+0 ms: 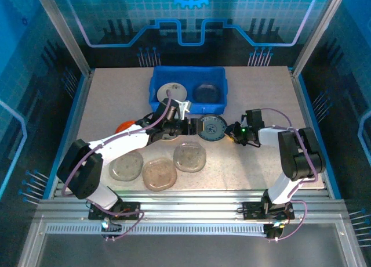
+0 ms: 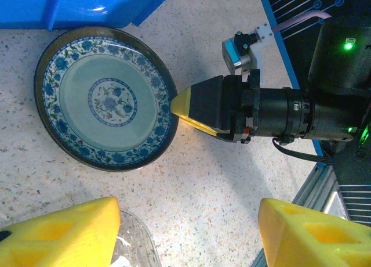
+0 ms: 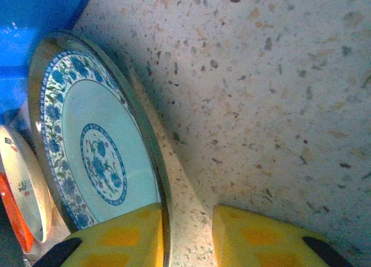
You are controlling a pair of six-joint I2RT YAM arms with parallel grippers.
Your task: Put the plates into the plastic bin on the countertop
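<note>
Round glazed blue-patterned plate (image 1: 211, 127) at 9 o'clock of right gripper (image 1: 232, 131). Fingers slightly apart, straddling its 3 o'clock rim, not clamped. Left gripper (image 2: 188, 232) wide apart, empty. Bright blue plastic bin (image 1: 188, 69) at plate's 12.

Beige countertop (image 1: 116, 93): blue plastic bin (image 1: 188, 71) at back, blue-patterned plate (image 1: 211, 127) beside it, three glass plates (image 1: 159, 173) nearer.

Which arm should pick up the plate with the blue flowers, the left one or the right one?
Right, probably. The right tool has the rim of the blue-patterned plate between its fingers. The left tool hangs open beside that plate, gripping nothing.
</note>
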